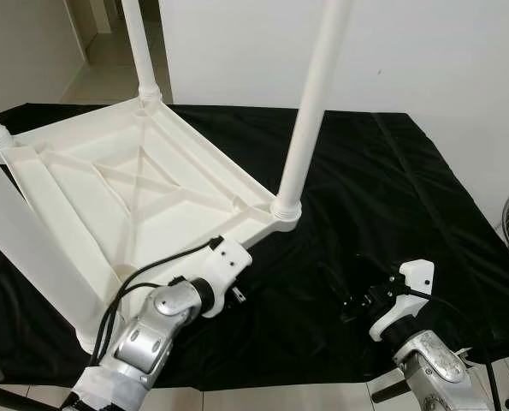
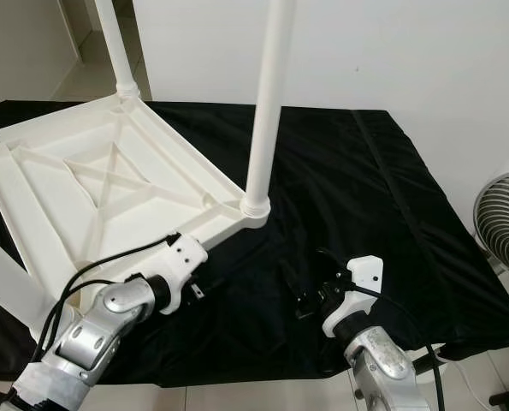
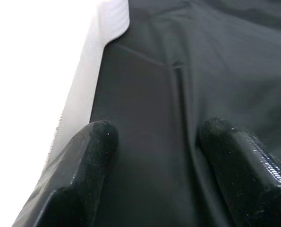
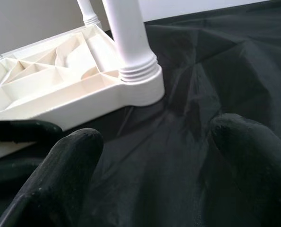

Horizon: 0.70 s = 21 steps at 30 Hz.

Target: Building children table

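Upturned white table (image 1: 143, 188) on black cloth (image 1: 382, 197) by white wall (image 1: 425, 51); both grippers' fingers (image 3: 83, 161) spread, empty.

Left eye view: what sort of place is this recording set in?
Probably a room in a home: tiled floor, plain white wall, a fan at the side. A white table lies upside down on a black sheet.

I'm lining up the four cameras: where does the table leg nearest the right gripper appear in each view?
Left eye view: white table leg rises right of centre from the upturned table's near right corner.
Right eye view: same leg, at centre.
Left wrist view: cannot tell; a white table edge beside black cloth.
Right wrist view: leg at upper middle, beyond the open fingers.
Shared landmark: its ribbed socket collar.
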Available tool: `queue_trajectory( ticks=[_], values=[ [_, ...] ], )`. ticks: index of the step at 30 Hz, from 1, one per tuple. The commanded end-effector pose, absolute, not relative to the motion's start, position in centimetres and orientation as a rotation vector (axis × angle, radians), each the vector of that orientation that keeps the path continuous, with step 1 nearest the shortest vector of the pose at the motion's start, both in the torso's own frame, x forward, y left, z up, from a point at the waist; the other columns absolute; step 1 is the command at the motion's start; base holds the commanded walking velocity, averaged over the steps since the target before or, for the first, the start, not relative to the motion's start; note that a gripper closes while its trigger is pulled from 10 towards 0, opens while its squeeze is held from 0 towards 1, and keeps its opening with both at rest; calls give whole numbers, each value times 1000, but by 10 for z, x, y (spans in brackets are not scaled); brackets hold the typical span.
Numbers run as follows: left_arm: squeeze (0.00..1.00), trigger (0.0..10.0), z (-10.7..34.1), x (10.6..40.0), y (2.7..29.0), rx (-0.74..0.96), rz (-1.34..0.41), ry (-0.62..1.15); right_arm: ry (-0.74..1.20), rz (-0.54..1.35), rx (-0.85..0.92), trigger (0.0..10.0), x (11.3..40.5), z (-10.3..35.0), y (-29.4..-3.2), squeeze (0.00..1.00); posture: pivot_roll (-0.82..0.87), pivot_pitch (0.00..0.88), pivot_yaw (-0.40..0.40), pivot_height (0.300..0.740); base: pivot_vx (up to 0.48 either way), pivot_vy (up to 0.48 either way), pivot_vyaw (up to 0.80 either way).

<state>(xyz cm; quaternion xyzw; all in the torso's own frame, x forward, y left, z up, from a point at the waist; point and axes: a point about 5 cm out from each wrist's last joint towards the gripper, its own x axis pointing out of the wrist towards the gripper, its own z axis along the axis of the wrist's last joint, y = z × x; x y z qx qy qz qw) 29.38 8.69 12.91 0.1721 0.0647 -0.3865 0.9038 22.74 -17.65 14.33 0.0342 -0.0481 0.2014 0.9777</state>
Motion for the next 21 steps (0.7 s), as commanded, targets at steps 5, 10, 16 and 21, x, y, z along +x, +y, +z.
queue_trajectory(
  ticks=[5, 10, 16, 21],
  values=[
    [0, 10000, 135, 306, 101, 386, -719, 100, -101, 417, 49, 10000, 226, 144, -175, 0, -61, 115, -18, 740, 0, 0, 0],
    [0, 10000, 133, 304, 98, 384, -728, 93, -101, 422, 48, 10000, 227, 144, -175, 0, -58, 112, -21, 740, 0, 0, 0],
    [0, 10000, 140, 285, 88, 315, -808, 36, -97, 444, 40, 10000, 228, 143, -173, 0, -44, 112, -28, 740, 0, 0, 0],
    [0, 10000, 149, 270, 92, 287, -757, -37, -100, 462, 17, 10000, 235, 143, -173, 0, -14, 116, -39, 740, 0, 0, 0]
  ],
)
